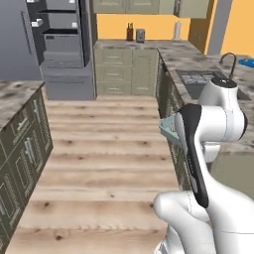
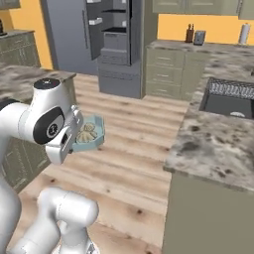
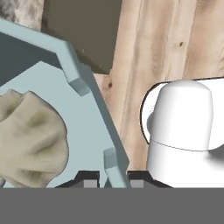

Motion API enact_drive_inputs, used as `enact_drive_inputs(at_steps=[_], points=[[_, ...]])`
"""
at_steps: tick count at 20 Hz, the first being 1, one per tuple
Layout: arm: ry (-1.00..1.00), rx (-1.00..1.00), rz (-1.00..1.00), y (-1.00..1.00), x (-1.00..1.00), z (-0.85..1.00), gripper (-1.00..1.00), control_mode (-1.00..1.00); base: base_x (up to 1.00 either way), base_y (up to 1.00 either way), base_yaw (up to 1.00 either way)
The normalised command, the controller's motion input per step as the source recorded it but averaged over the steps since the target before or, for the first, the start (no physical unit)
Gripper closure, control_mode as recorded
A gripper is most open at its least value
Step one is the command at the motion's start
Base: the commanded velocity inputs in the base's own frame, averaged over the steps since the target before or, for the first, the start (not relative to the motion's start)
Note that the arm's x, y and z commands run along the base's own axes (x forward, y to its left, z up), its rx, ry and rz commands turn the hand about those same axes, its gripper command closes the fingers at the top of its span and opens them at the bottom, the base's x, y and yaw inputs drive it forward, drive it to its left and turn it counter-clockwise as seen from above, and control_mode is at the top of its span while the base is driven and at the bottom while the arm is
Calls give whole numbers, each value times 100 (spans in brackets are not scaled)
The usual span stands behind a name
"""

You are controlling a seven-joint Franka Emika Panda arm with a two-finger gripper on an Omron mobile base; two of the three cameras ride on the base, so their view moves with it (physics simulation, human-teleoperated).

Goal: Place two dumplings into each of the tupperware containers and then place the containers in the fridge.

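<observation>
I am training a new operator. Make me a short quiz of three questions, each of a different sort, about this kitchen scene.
1. True or false: the tool is shut on the rim of the container.
2. Multiple choice: what lies inside that container? A) a spoon B) dumplings C) nothing
3. Short answer: is the fridge open or closed?

Key
1. True. In the hand view the fingertips pinch the container wall between them.
2. B. Pale crinkled lumps lie on its floor; the right base view shows them best.
3. Open. Its dark shelves and white bins show in both base views.
</observation>
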Motion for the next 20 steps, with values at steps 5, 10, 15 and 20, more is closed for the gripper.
enact_drive_inputs(at_steps=[5,10,15,20], points=[[0,0,0,0,0,0,100,100,91,100,-34],[0,0,0,0,0,0,100,100,100,100,-33],[0,0,0,0,0,0,100,100,100,36,-9],[0,0,0,0,0,0,100,100,100,1,0]])
